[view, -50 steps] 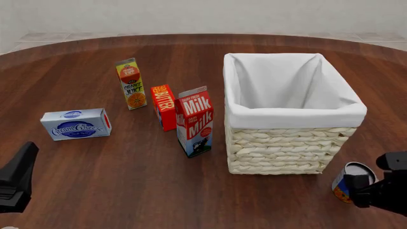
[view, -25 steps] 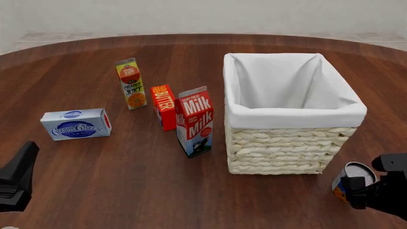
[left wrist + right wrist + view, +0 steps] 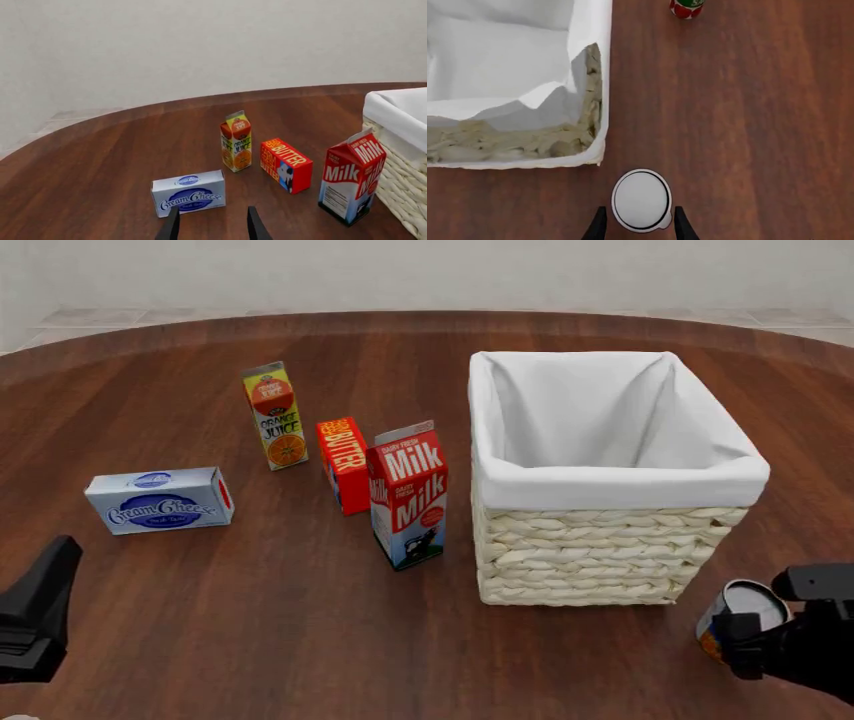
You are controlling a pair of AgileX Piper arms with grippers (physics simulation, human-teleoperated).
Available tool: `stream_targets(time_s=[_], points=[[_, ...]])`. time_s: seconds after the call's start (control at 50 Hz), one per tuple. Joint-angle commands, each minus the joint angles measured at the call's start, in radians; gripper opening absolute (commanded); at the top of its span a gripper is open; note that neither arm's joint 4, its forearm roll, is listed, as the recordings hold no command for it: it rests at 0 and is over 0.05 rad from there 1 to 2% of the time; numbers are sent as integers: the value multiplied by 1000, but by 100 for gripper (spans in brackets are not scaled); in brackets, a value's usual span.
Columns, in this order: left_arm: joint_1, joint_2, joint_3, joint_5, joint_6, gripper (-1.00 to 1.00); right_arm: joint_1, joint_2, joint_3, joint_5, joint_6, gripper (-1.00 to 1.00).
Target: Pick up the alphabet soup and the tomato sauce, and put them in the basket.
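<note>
Right gripper (image 3: 637, 225) lined up on the soup
Open fingers straddle the upright blue-and-orange tin can (image 3: 641, 200), beside the cream wicker basket (image 3: 601, 550); left gripper (image 3: 210, 225) open, far off.

light: bright, even, diffuse | shadows: faint, soft | focus: sharp throughout | glare: none

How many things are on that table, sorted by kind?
Cartons: 2, orange juice and milk
Boxes: 2, butter and cream cheese
Cans: 2, alphabet soup and a red one
Baskets: 1, the basket
Total: 7
</note>
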Motion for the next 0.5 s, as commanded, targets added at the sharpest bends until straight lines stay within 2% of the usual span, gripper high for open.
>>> stream_targets(time_s=[0.02, 0.36, 0.38, 0.5], points=[[1, -2, 0, 1, 0, 100, -7, 38, 5, -30, -14, 100], [0, 4, 1, -7, 0, 100, 0, 11, 20, -18, -8, 100], [0, 4, 1, -6, 1, 100, 2, 1, 18, -11, -10, -100], [0, 2, 0, -3, 1, 100, 14, -35, 15, 15, -11, -100]])
